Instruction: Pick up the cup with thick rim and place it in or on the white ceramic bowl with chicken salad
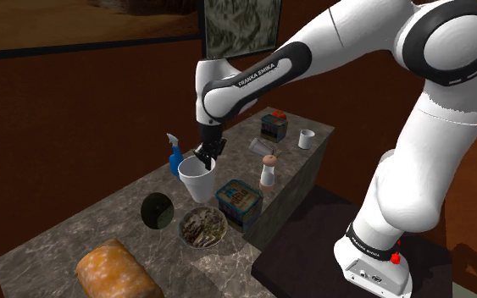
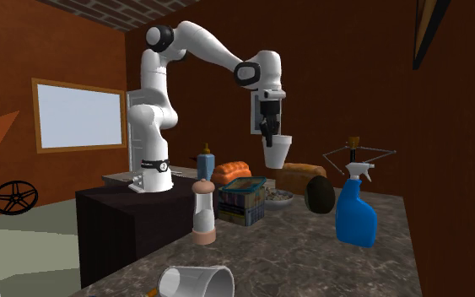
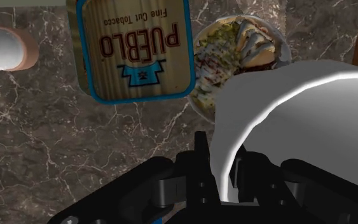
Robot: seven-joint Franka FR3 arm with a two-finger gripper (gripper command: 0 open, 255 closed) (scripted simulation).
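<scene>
My gripper (image 1: 207, 159) is shut on the rim of a plain white cup (image 1: 196, 180), which hangs upright above the marble counter. In the second exterior view the gripper (image 2: 268, 137) holds the cup (image 2: 276, 150) well above the other things. The wrist view has the fingers (image 3: 203, 159) clasping the cup's thick rim (image 3: 254, 127), one inside and one outside. The bowl of chicken salad (image 1: 201, 227) sits on the counter below the cup, toward the near edge. Seen from the wrist, the bowl (image 3: 241, 48) lies just beyond the cup and is partly hidden by it.
A blue tobacco tin (image 1: 237, 201) stands right beside the bowl. Nearby are a blue spray bottle (image 1: 174, 152), a dark round object (image 1: 156, 211), a shaker (image 1: 268, 171), a second white cup (image 1: 307, 139), a small box (image 1: 274, 127) and a bread loaf (image 1: 113, 269).
</scene>
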